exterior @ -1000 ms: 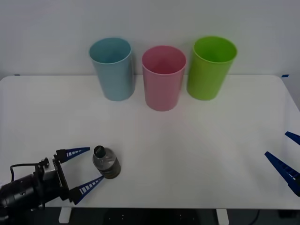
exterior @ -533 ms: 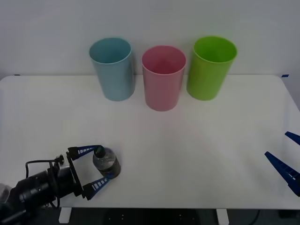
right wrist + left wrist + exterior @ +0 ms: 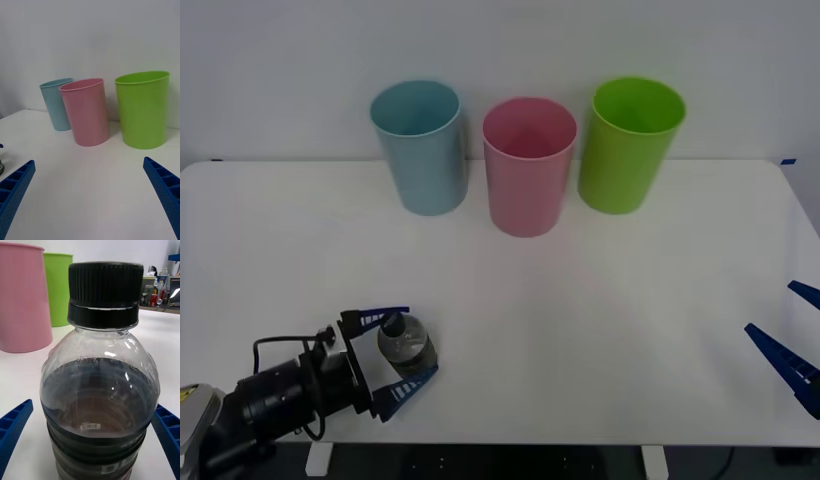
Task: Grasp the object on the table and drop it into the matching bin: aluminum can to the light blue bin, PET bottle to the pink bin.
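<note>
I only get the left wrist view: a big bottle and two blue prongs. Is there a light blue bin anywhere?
Observer: Yes, the light blue bin stands at the far side of the table, to the robot's left of the pink bin.
Operator: Where's the other arm?
Observer: The right gripper hangs open near the table's right edge, far from the PET bottle.
Operator: And where on the table is the bottle?
Observer: Near the front edge, left of the middle, upright, with the open left gripper around it.
</note>
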`<action>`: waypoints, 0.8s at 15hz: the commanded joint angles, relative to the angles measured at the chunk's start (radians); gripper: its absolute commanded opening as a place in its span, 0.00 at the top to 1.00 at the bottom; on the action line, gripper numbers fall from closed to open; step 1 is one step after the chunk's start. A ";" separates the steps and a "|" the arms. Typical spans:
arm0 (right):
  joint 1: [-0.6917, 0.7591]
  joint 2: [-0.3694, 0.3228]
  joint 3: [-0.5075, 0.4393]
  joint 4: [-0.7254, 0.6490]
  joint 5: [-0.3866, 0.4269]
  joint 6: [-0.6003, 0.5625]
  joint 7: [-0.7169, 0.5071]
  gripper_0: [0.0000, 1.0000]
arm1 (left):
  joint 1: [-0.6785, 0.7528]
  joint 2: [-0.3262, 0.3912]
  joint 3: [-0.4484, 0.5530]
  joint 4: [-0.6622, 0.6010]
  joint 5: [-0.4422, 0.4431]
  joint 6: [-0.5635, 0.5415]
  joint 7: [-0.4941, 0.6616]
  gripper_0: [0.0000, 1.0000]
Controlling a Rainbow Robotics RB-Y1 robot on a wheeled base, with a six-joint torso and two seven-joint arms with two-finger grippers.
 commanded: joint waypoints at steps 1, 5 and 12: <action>0.000 0.000 0.000 0.000 0.000 0.000 0.000 0.00 | -0.004 0.000 0.000 0.000 0.000 0.000 0.001 0.00; 0.000 0.000 0.000 0.000 0.000 0.000 0.000 0.00 | -0.009 0.000 0.000 0.002 0.001 0.000 0.008 0.75; 0.000 0.000 0.000 0.000 0.000 0.000 0.000 0.00 | -0.014 -0.003 0.000 0.000 0.000 0.012 0.012 1.00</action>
